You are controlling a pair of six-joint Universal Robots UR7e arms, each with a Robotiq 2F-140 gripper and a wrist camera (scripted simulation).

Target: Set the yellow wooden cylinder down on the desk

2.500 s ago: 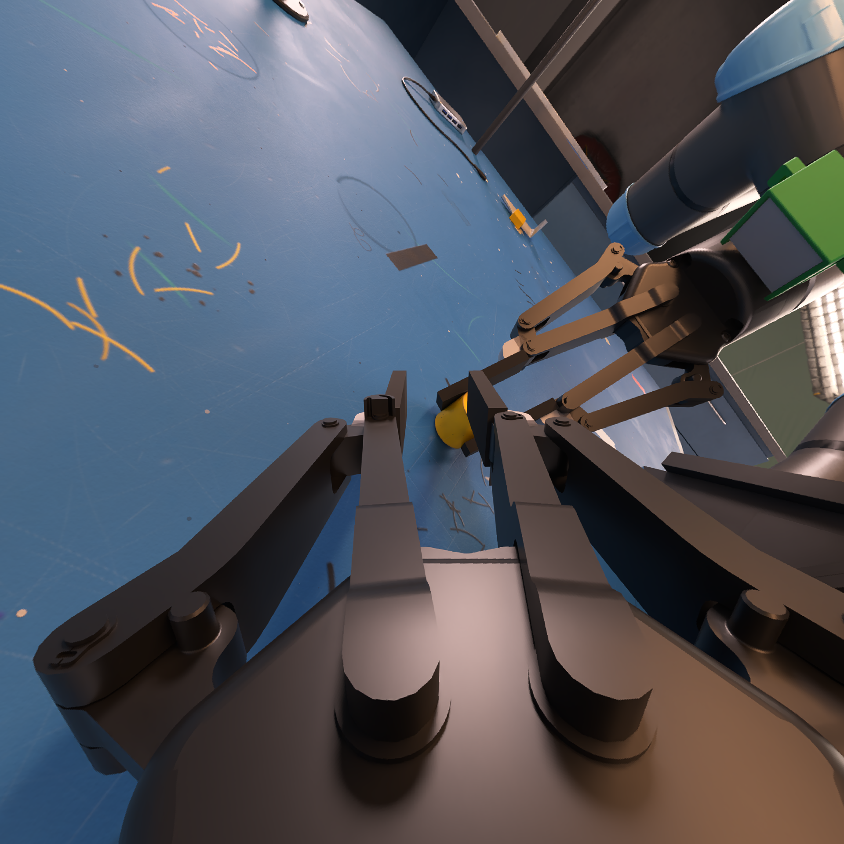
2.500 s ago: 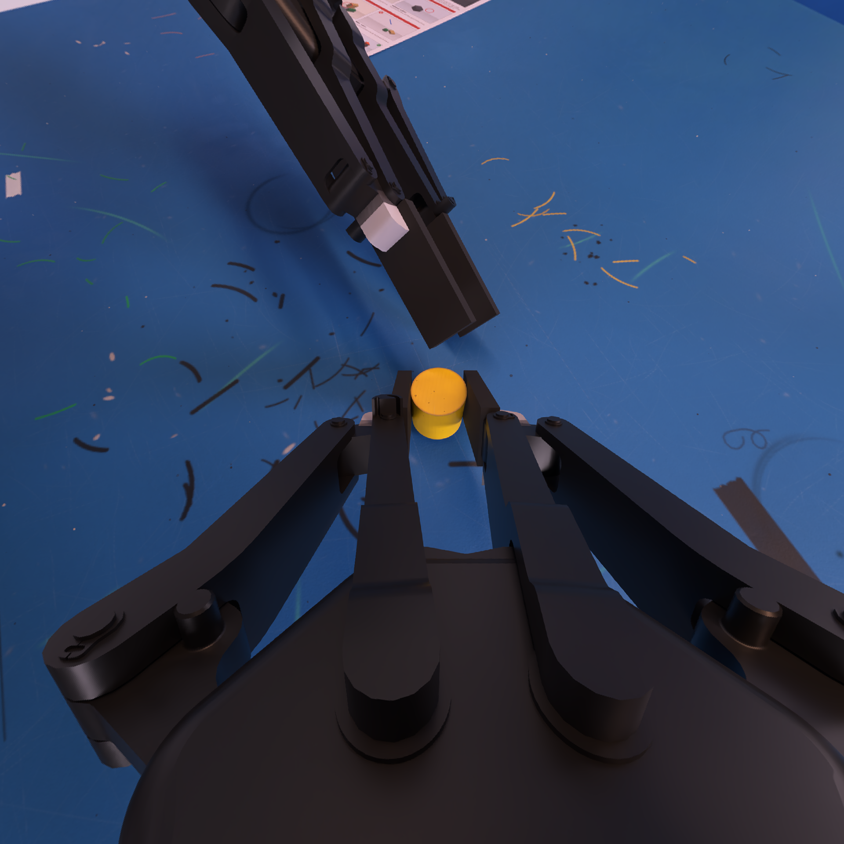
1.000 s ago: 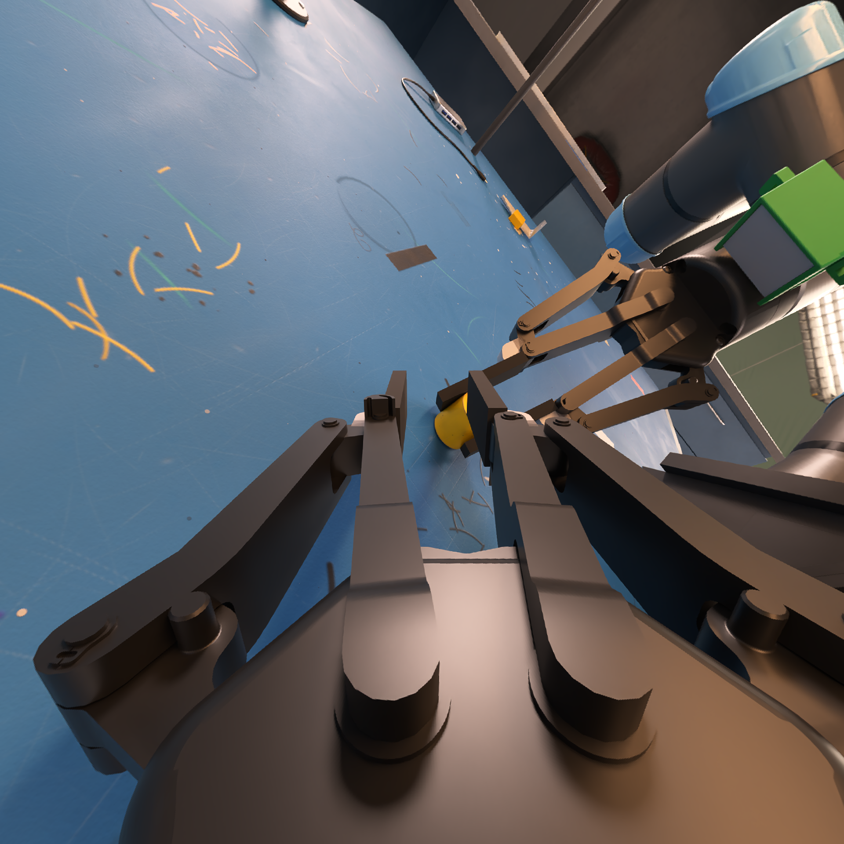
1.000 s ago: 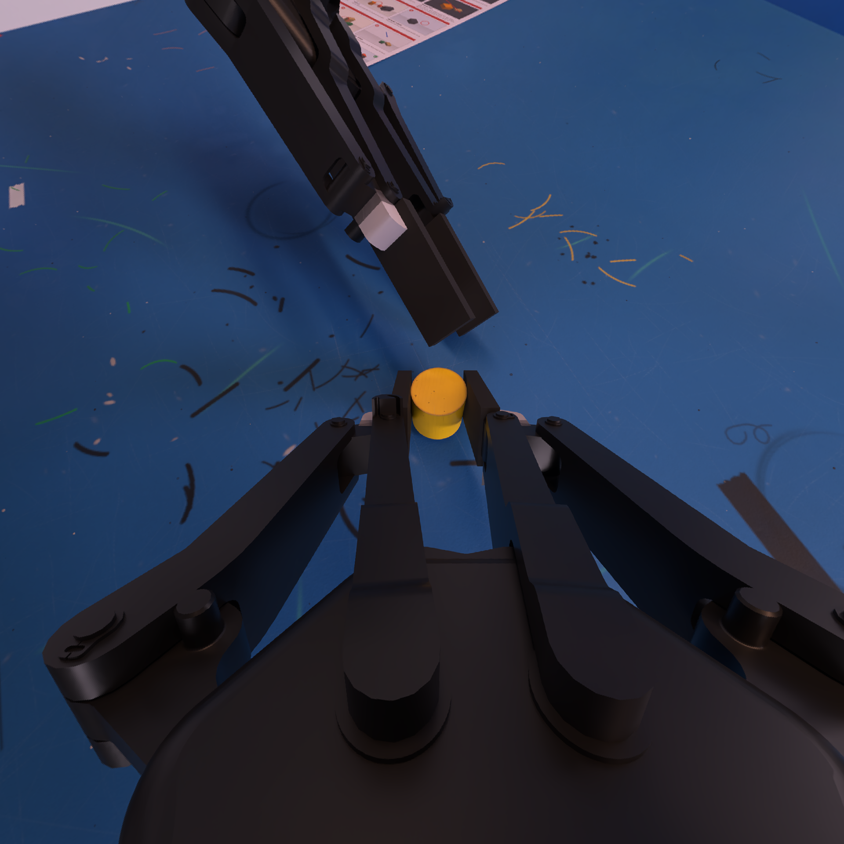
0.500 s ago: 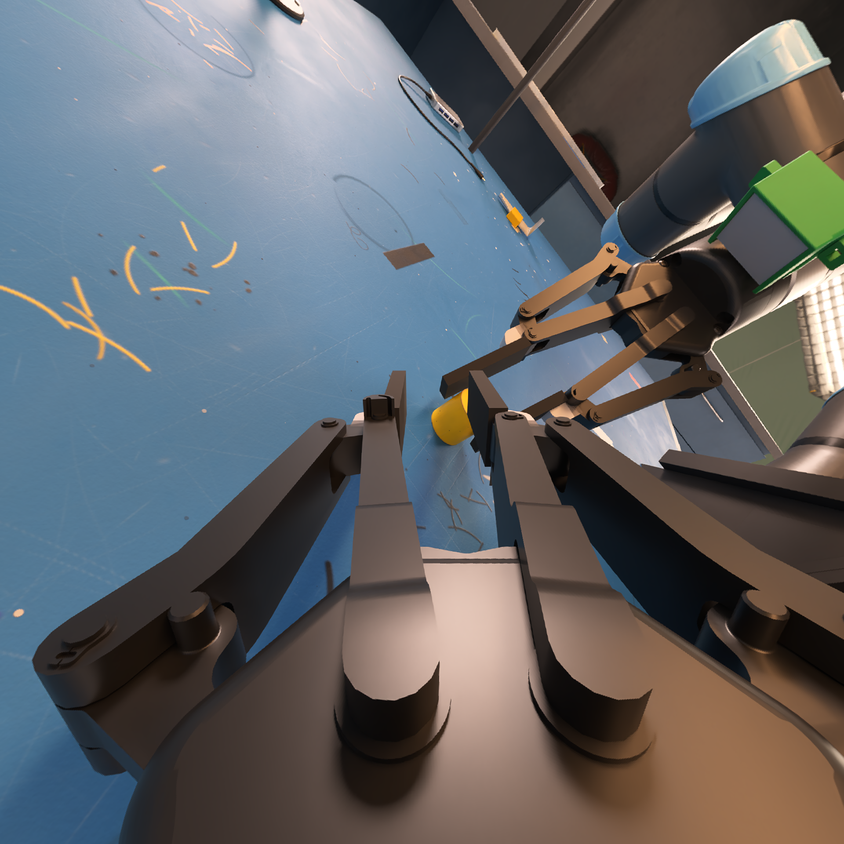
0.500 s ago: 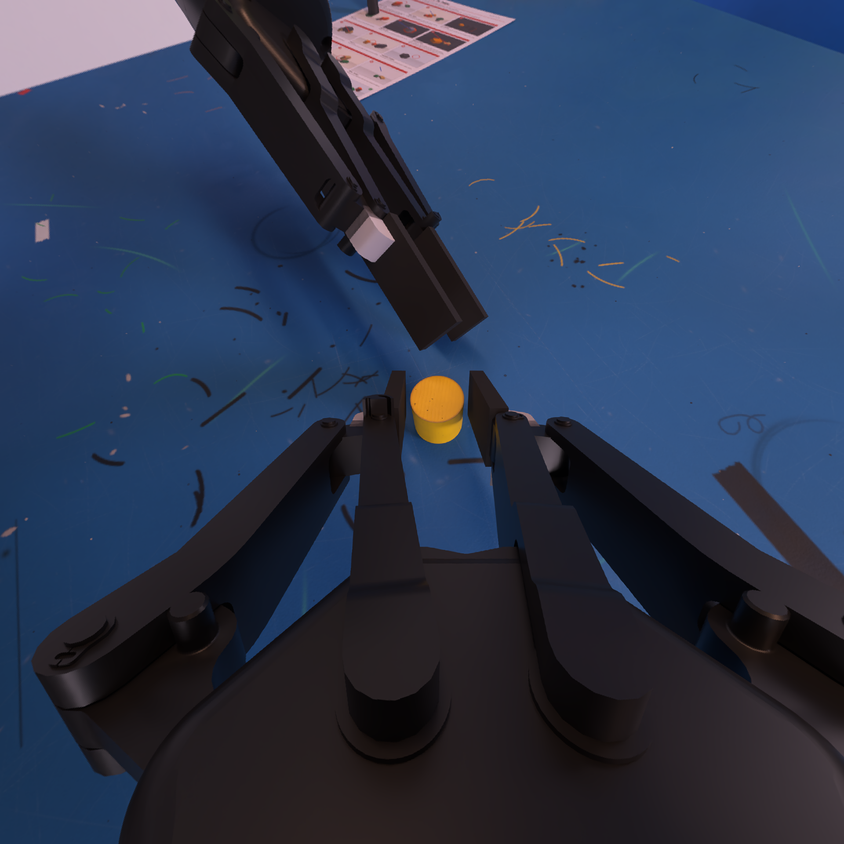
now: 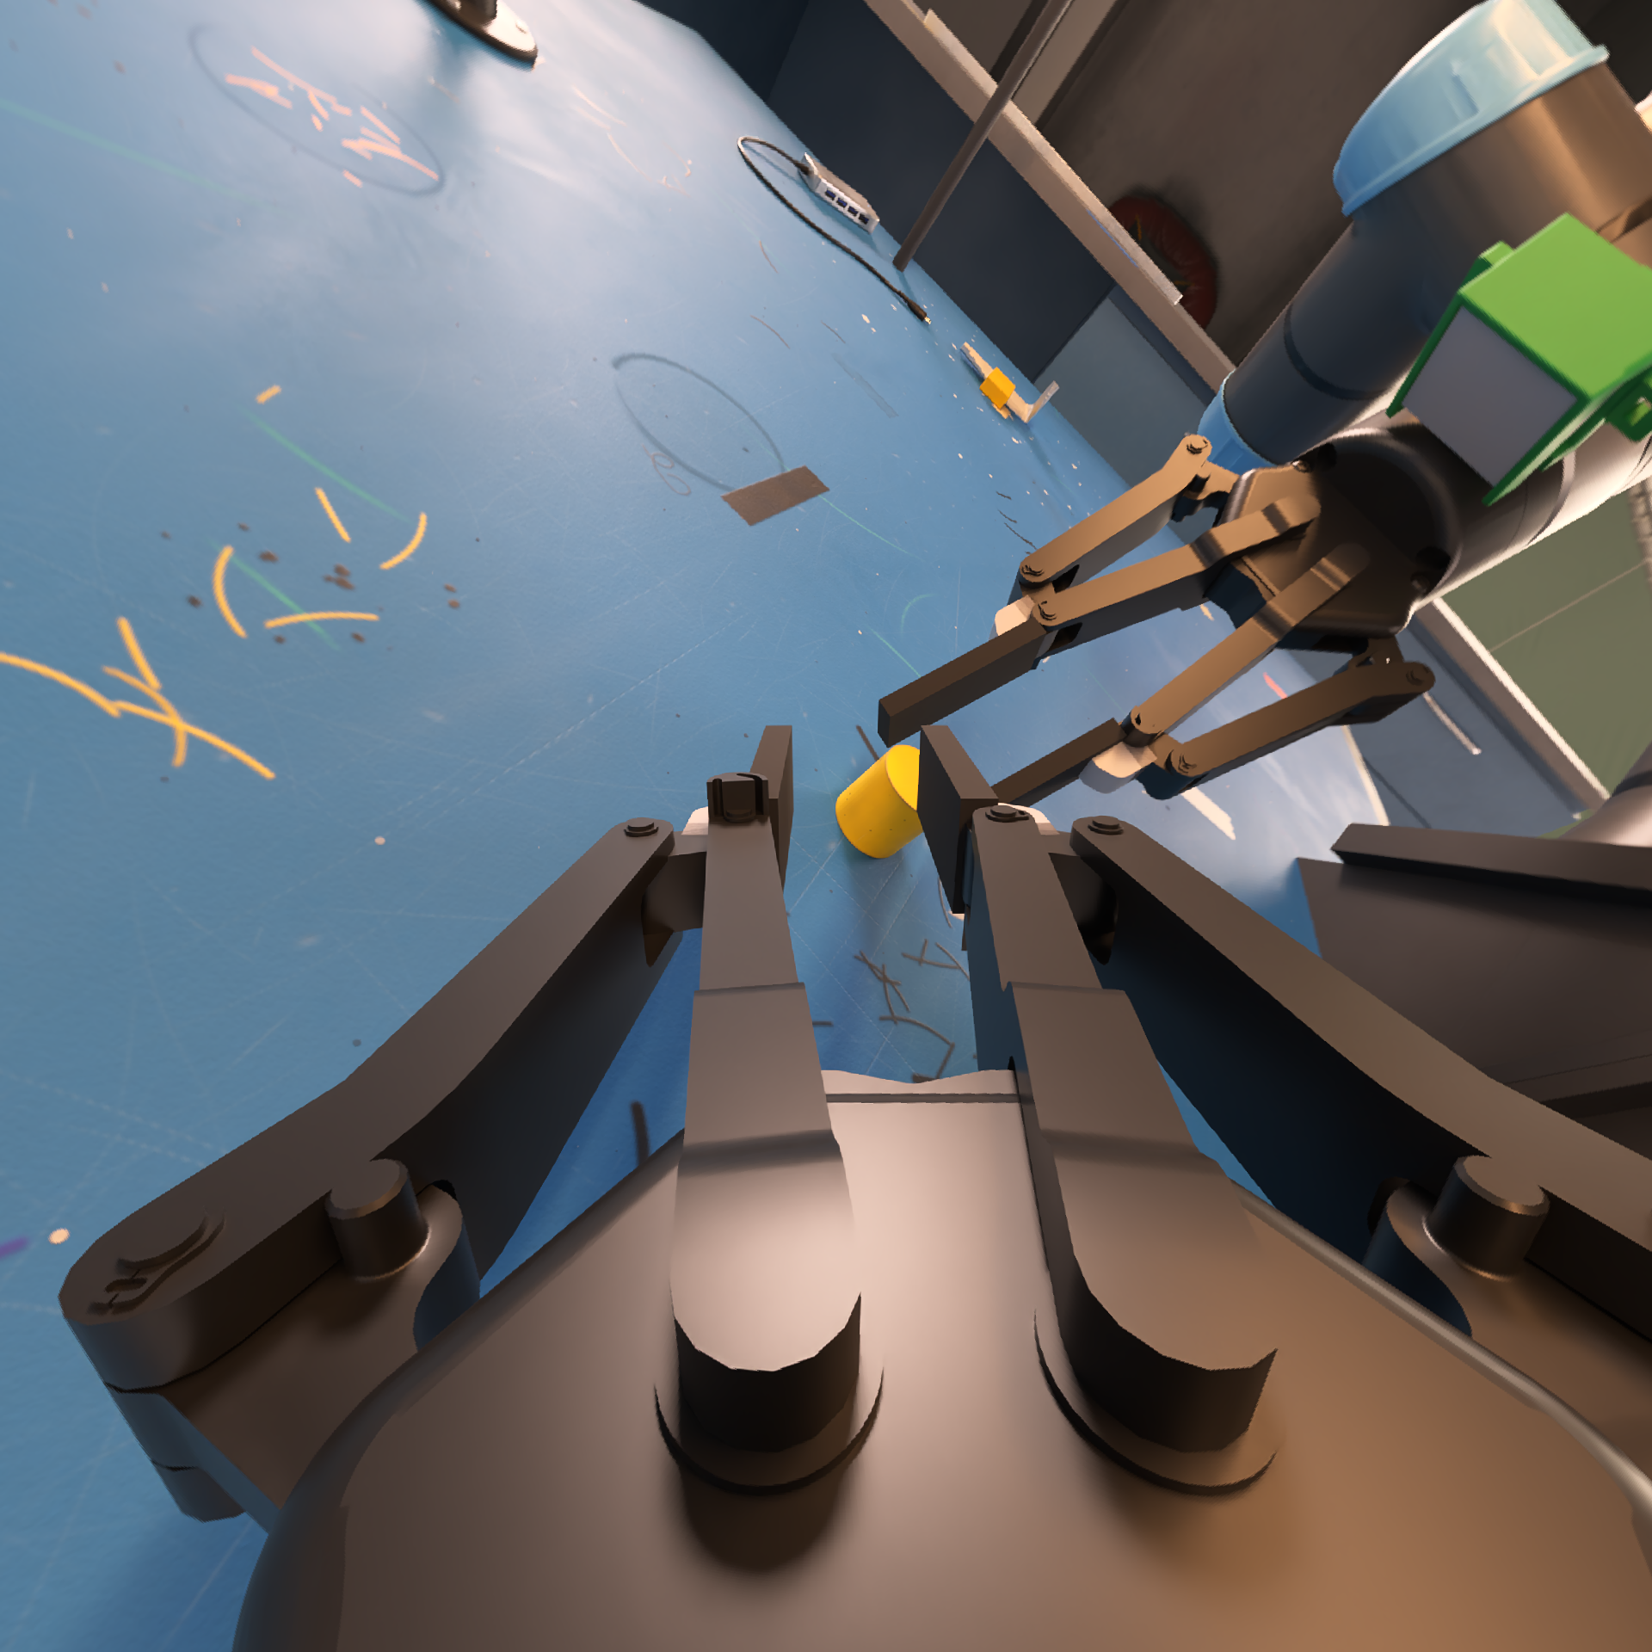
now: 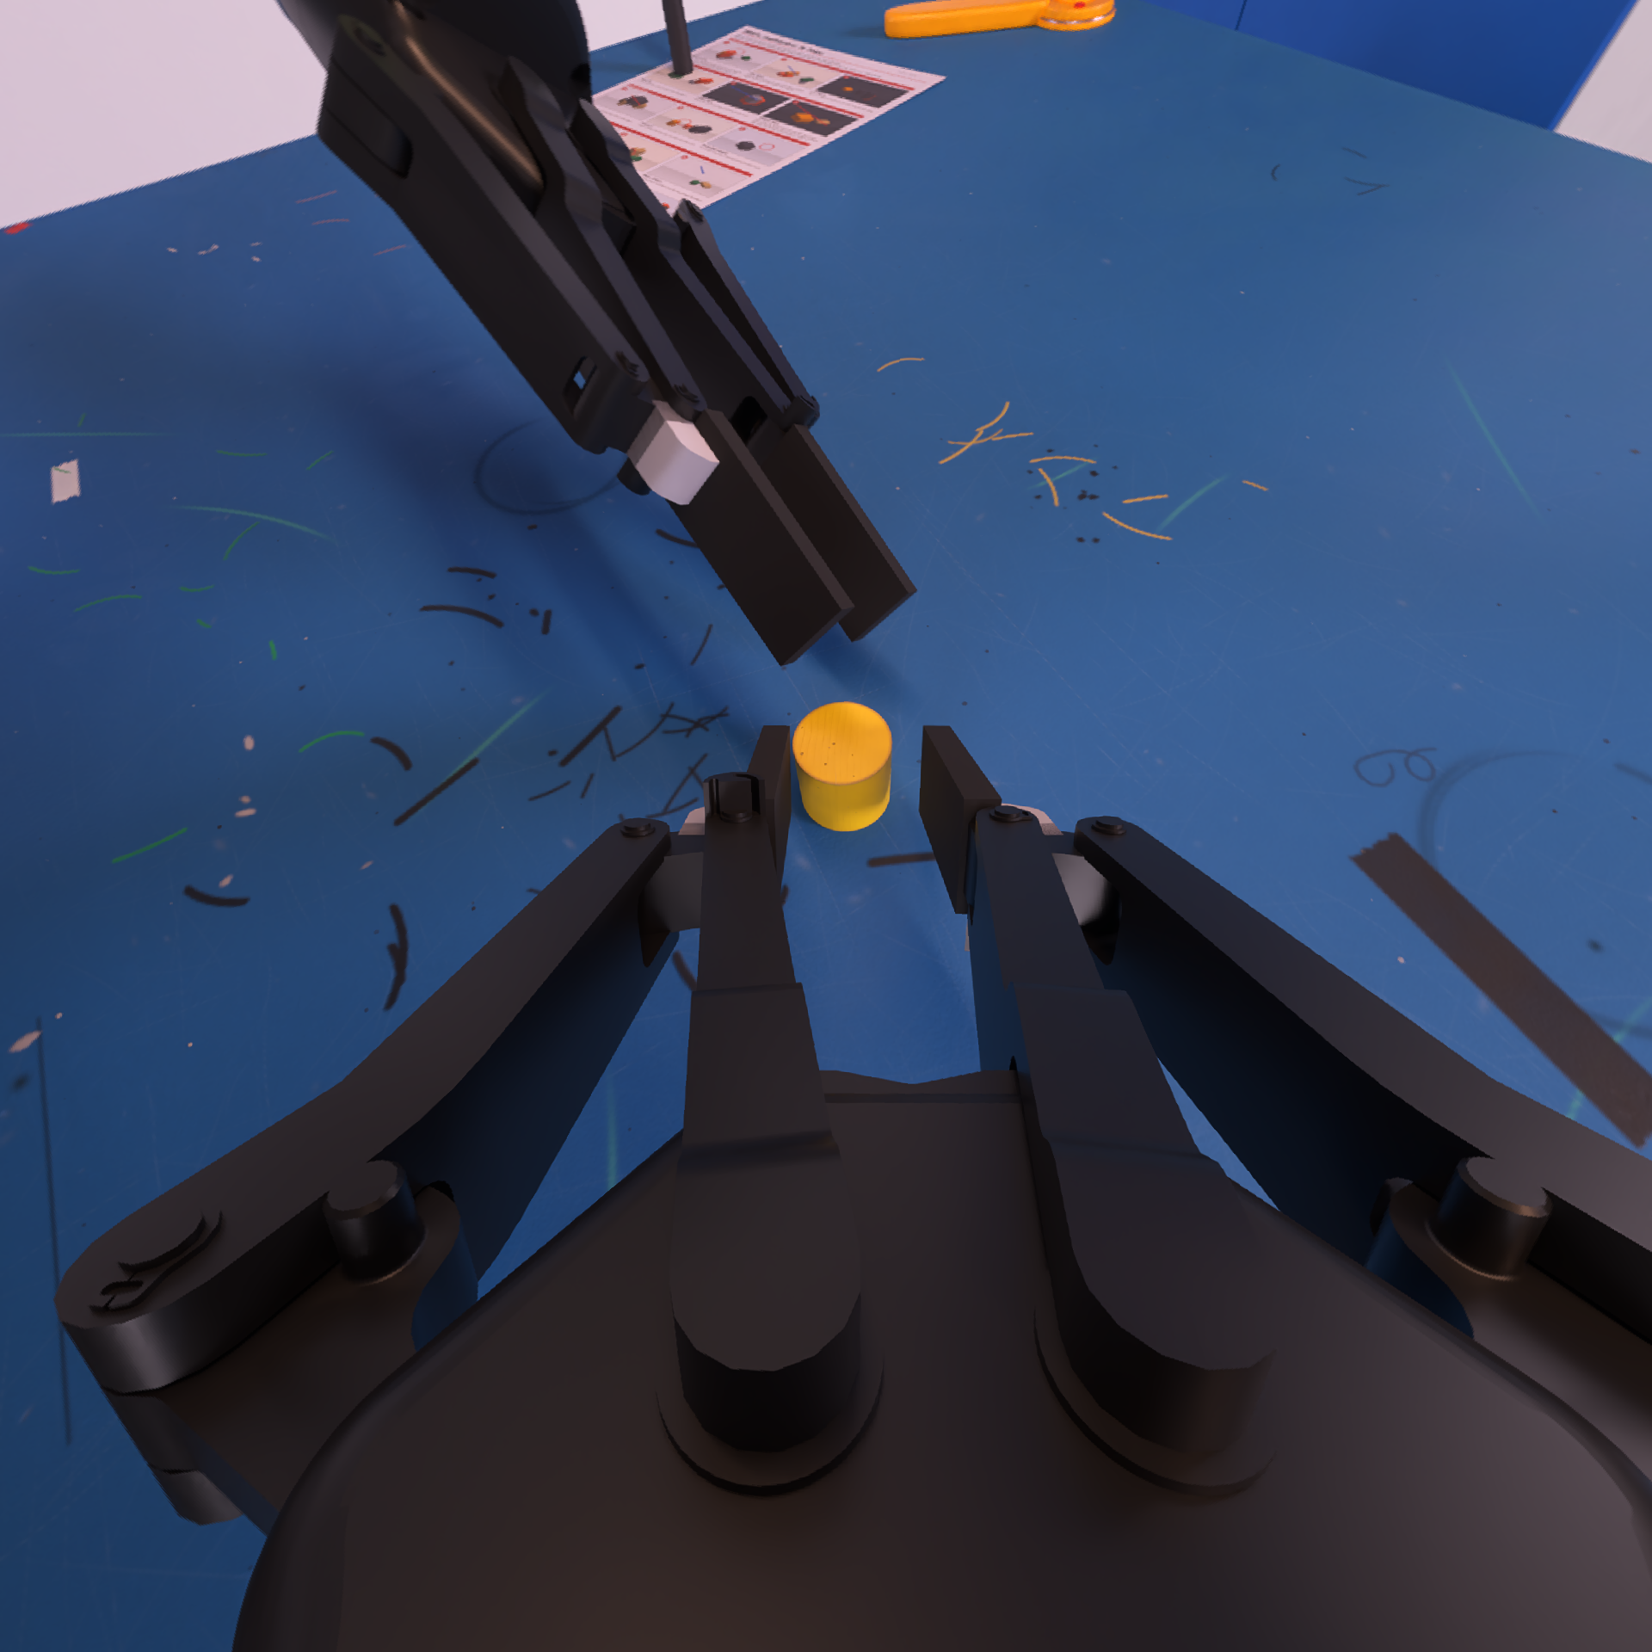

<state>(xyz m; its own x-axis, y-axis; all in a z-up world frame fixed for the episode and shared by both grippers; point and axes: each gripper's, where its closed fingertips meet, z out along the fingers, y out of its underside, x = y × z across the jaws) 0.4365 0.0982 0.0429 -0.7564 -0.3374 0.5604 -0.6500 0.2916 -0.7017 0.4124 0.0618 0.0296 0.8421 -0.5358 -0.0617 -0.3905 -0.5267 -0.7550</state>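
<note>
The small yellow wooden cylinder [image 8: 841, 764] stands upright on the scuffed blue counter [image 8: 1251, 626] between the spread, empty fingers of the right gripper [image 8: 854, 773], nearly touching its left finger, which, if withdrawn askew, risks toppling it.

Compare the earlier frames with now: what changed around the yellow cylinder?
The right gripper opened, releasing the yellow cylinder, and has pulled up and back; the cylinder now stands upright on the blue desk, free of both fingers. The left gripper stayed where it was, partly open and empty.
</note>
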